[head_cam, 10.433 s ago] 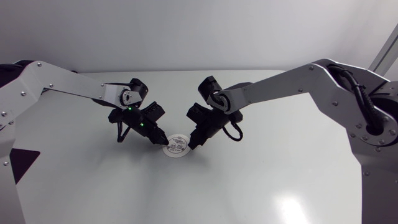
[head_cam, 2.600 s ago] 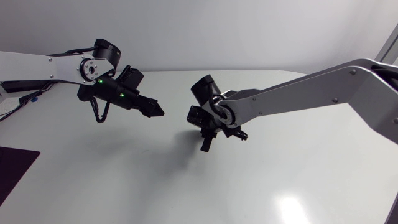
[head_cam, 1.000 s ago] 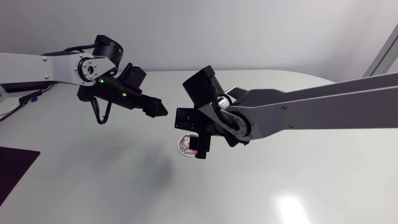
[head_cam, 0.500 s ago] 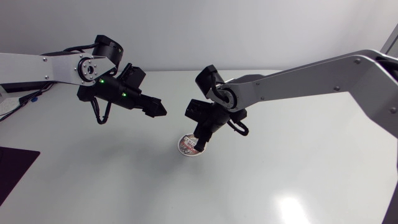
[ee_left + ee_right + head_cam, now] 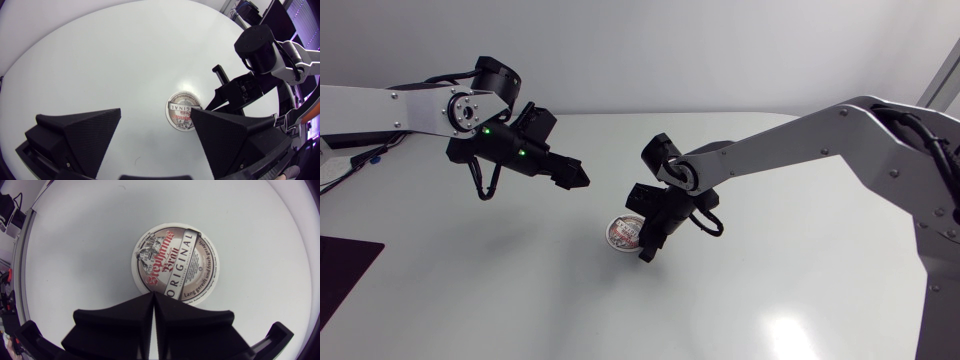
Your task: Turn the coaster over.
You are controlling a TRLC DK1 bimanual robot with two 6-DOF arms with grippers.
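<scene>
The round cardboard coaster (image 5: 621,233) lies flat on the smooth white table (image 5: 780,290), near its middle, printed face up. It is a thin disc with a pale rim, a brown ring and red and dark lettering around a small crest. From the head view the print is too small to make out, and the disc's right edge is hidden behind the right gripper (image 5: 647,251).

In the right wrist view the coaster (image 5: 175,262) sits just ahead of that gripper (image 5: 153,299). Its two matte black wedge fingers are pressed together along a thin seam and grasp nothing. Their joined tip covers the near edge of the disc. Whether the tip touches the cardboard or hangs just above it cannot be told.

The left gripper (image 5: 578,177) hangs above the table, well apart from the coaster, towards the back left. In the left wrist view its broad, grainy black fingers (image 5: 80,132) stand wide apart and empty (image 5: 156,112). The coaster (image 5: 184,110) shows between them, on the table below, and the right arm's black wrist partly crowds the space just beside it.
</scene>
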